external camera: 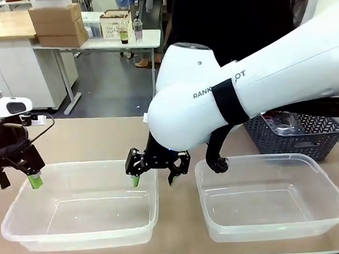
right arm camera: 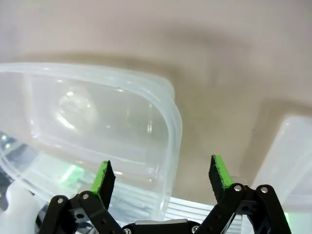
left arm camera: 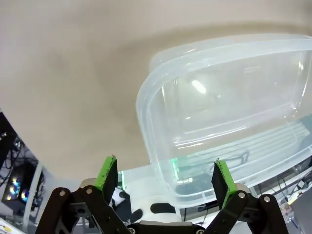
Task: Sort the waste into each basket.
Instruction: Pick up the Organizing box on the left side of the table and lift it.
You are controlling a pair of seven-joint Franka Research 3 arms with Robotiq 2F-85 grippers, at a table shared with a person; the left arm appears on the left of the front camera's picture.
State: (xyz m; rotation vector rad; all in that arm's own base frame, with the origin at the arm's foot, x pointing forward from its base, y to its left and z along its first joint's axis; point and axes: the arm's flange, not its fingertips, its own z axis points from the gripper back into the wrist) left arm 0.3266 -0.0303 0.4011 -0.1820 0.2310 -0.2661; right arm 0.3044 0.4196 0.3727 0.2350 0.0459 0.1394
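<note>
A lab: cardboard boxes (external camera: 57, 24) on white worktables (external camera: 118, 42) behind.

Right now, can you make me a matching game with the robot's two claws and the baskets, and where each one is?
1. left gripper
2. right gripper
3. dark lattice basket
4. right clear tub

a. far right of the table, behind a tub
b. open, at the left tub's outer end
c. empty, under the right arm
d. open, over the left tub's inner end

Pairs: 1-b, 2-d, 3-a, 4-c

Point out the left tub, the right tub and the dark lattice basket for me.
Left tub (external camera: 24, 200): front view, left rim.
Right tub (external camera: 328, 180): front view, right rim.
Dark lattice basket (external camera: 291, 141): front view, front wall.
</note>
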